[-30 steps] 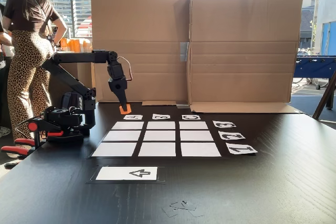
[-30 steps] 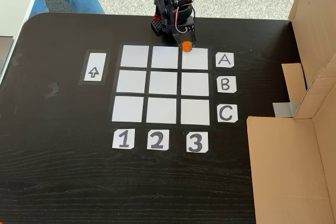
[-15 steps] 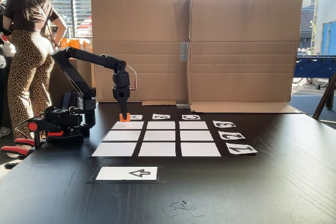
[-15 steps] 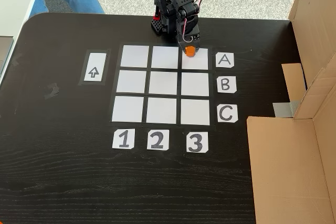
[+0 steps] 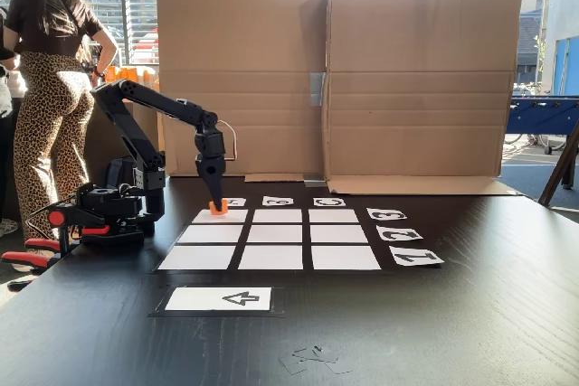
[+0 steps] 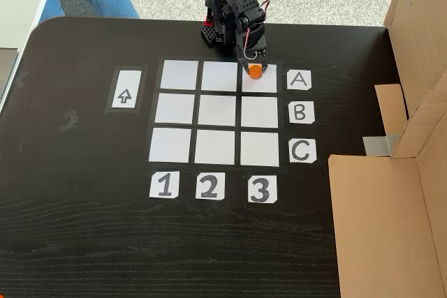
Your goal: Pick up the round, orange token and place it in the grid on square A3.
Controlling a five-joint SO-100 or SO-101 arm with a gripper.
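Over square A3, at the grid's corner by the A label, the gripper points straight down with its fingers clamped on the token. From the side fixed view the token looks to be at or just above the paper, though contact cannot be confirmed. It sits toward the cell's arm-side edge rather than its middle. To finish well, I would nudge the token slightly toward the cell's centre, lower until it rests flat, then part the fingers slowly and lift straight up so it is not dragged or tipped. Around this lies the rest of the grid, the arrow card beside it on the dark desk, and cardboard walls beyond.
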